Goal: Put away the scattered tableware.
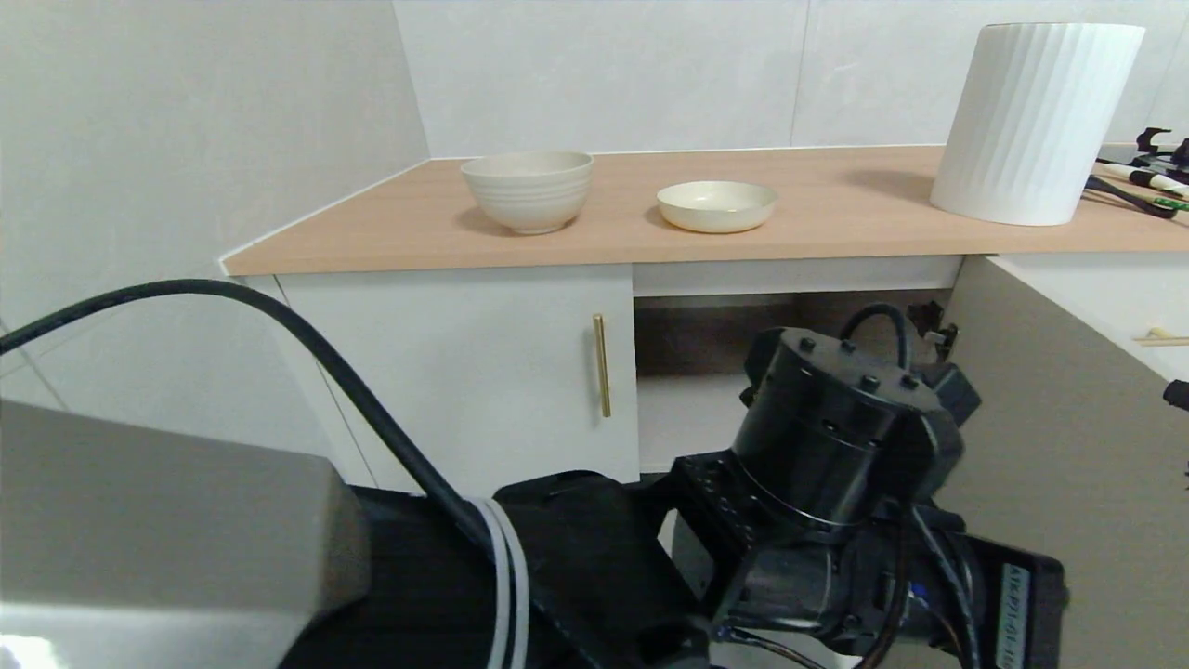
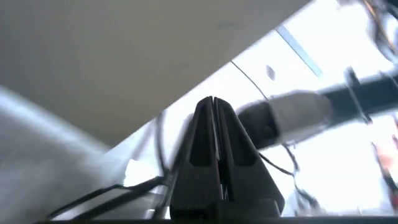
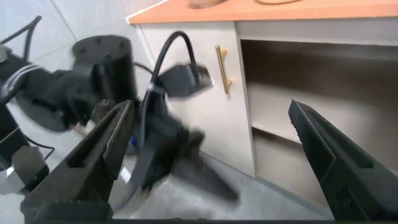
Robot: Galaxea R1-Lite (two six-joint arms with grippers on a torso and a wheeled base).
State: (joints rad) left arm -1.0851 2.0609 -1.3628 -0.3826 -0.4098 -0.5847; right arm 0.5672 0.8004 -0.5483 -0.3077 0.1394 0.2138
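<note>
Approach step, I judge: left hand (image 2: 213, 124) clenched empty, right hand (image 3: 210, 111) released; next, reach the bowl (image 1: 528, 190), nine o'clock from the dish (image 1: 716, 205).

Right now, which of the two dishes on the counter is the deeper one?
The ribbed bowl on the left, with tall sides. The dish to its right is low and shallow.

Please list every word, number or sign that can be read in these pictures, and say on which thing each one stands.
None can be read with certainty.
White label on the black arm housing: sideways print, too small to read.
Pens at the right end of the light wooden counter: any marks are too small to tell.
Beige ribbed bowl, cream shallow dish, tall white ribbed cylinder, white cabinet door: no print visible.
</note>
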